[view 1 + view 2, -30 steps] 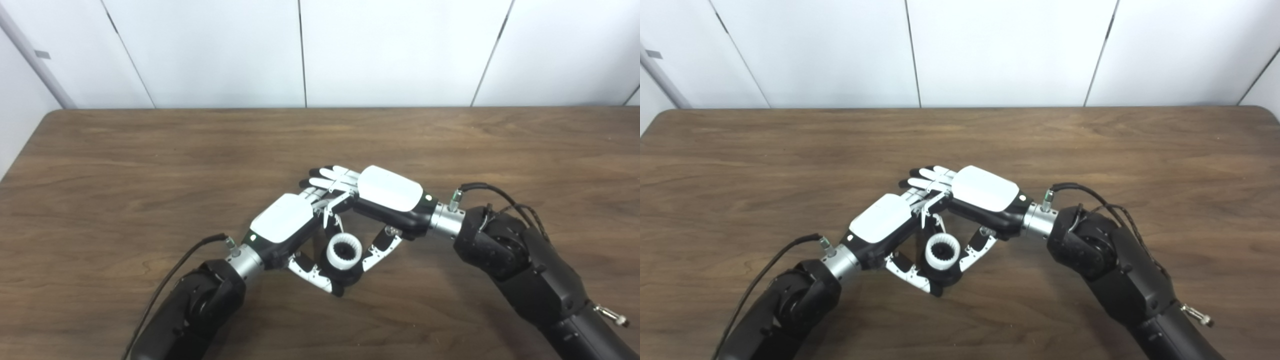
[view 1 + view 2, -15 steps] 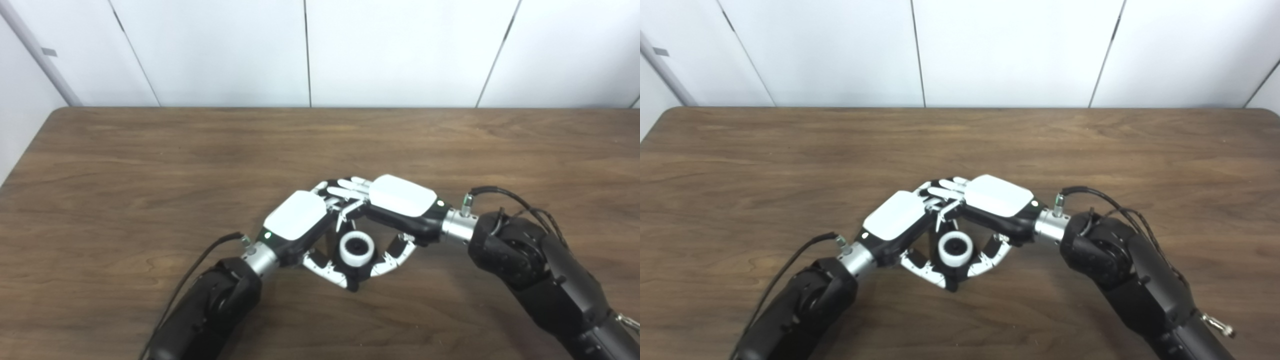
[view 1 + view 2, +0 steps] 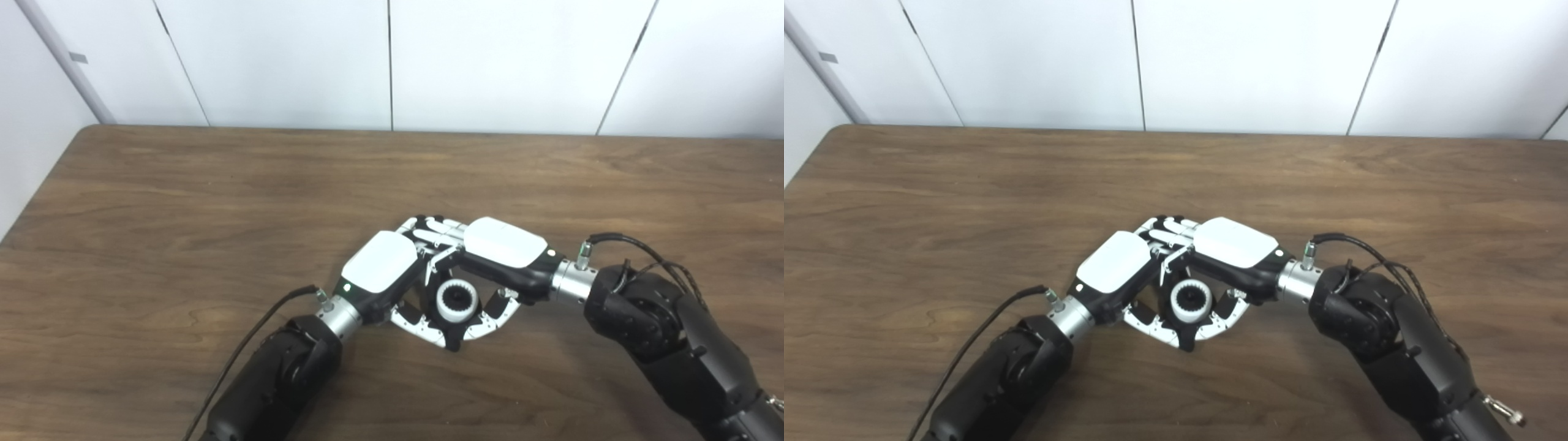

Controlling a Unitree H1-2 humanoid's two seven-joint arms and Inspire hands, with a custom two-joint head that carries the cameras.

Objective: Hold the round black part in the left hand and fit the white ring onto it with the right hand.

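Observation:
The white ring (image 3: pixel 444 304) sits around the round black toothed part (image 3: pixel 457 299), which shows through the ring's opening. Both are held between my two hands low over the wooden table (image 3: pixel 184 214). My left hand (image 3: pixel 381 269) comes in from the lower left and is shut on the black part, thumb under it. My right hand (image 3: pixel 503 245) comes in from the right and is shut on the ring, with its fingers (image 3: pixel 436 226) lying over the left hand's fingers. The two thumbs meet below the ring. The part's lower half is hidden by the hands.
The brown table's far edge (image 3: pixel 392 130) meets a white panelled wall. The table's left corner (image 3: pixel 92 131) is in view. Black cables (image 3: pixel 631 245) run along both forearms. No other objects show on the table.
The camera has shifted, so the whole picture moved. My right hand's fingers have curled down onto the left hand's fingers, and both thumbs have closed in under the ring.

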